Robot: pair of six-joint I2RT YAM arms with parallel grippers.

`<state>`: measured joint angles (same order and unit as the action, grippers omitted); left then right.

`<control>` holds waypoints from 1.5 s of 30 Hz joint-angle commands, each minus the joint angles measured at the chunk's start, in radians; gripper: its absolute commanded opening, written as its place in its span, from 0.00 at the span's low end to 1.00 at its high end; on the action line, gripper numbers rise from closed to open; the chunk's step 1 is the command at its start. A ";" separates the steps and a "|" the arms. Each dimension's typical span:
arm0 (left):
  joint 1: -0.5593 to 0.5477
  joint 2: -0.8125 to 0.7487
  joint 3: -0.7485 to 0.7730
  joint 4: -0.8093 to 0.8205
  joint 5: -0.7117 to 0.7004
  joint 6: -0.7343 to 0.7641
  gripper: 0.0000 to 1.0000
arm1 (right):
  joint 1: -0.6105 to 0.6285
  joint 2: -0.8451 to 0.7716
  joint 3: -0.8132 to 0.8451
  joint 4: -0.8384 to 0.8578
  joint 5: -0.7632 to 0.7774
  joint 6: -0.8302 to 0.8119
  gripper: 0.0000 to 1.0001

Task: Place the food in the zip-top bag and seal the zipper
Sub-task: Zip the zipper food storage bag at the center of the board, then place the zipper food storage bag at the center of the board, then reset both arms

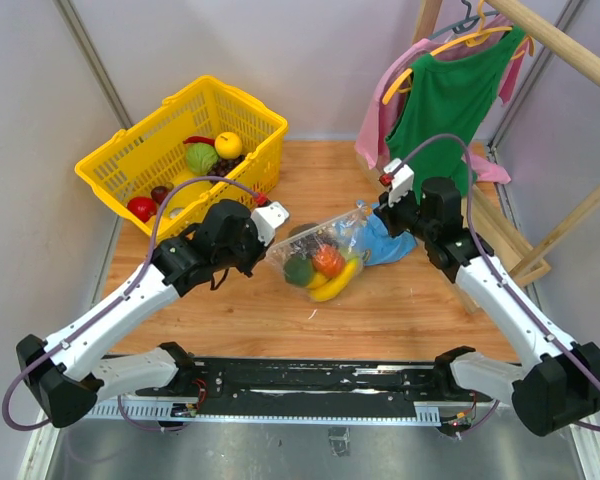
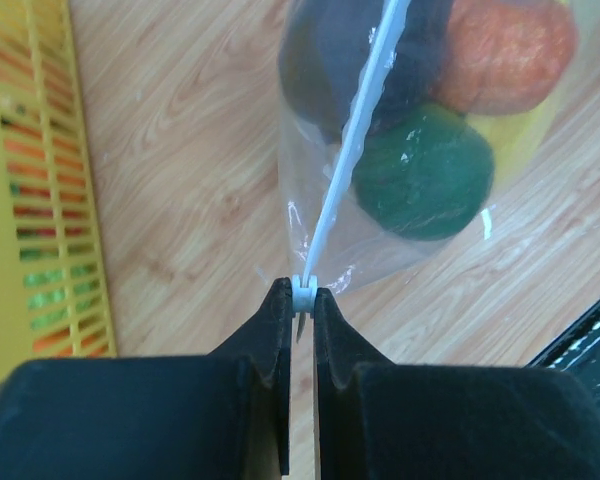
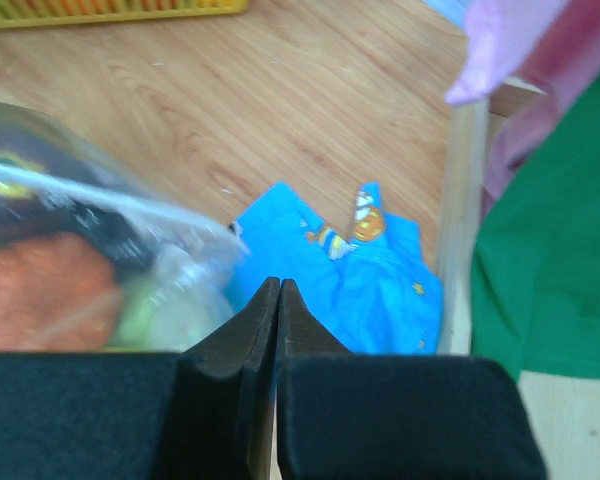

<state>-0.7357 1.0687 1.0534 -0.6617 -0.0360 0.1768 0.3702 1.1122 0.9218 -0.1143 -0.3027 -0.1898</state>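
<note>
The bag (image 1: 318,252) is held upright between the two arms, its mouth edge turned toward the back. Inside it sit a green ball (image 2: 420,175), an orange (image 2: 505,50) and a dark fruit (image 2: 325,60), and the overhead view also shows a banana (image 1: 335,287) against the bag's near side. The left gripper (image 2: 302,295) is pinched tight on the end of the zipper (image 2: 355,140), the pale strip running away from its fingertips across the bag. The right gripper (image 3: 279,290) hangs at the bag's other end with its fingers pressed together and nothing visible between them. The bag's blurred corner lies just to one side of its tips, and a crumpled blue cloth (image 3: 350,280) lies on the table past them. A yellow basket (image 1: 120,150) stands at the back left corner, well apart from the bag, with a cabbage (image 1: 201,157), a yellow fruit (image 1: 228,145) and a red fruit (image 1: 142,208) inside. A green shirt (image 1: 450,100) hangs at the back right.
</note>
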 commanded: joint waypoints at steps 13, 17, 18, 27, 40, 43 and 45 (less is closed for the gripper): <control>0.078 -0.003 -0.047 0.003 -0.090 -0.368 0.02 | -0.029 0.202 0.125 0.098 -0.010 0.125 0.15; 0.091 -0.045 -0.067 -0.031 -0.178 -0.481 0.10 | -0.029 0.187 0.135 0.096 0.044 0.162 0.40; 0.095 -0.056 -0.070 -0.038 -0.195 -0.504 0.11 | -0.030 0.181 0.138 0.090 0.068 0.173 0.44; 0.101 -0.235 -0.134 -0.011 -0.321 -0.648 0.42 | -0.039 0.094 0.136 -0.007 0.238 0.252 0.90; 0.101 -0.630 -0.238 0.132 -0.437 -0.562 0.77 | -0.039 -0.253 0.041 -0.174 0.494 0.346 0.98; 0.101 -0.740 -0.302 0.186 -0.503 -0.503 0.85 | -0.039 -0.388 -0.037 -0.153 0.554 0.355 0.98; 0.101 -0.794 -0.316 0.186 -0.545 -0.486 0.87 | -0.039 -0.473 -0.061 -0.170 0.545 0.353 0.98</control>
<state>-0.6415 0.3634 0.7761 -0.5449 -0.4614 -0.3717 0.3435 0.7677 0.9207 -0.2611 0.1684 0.1406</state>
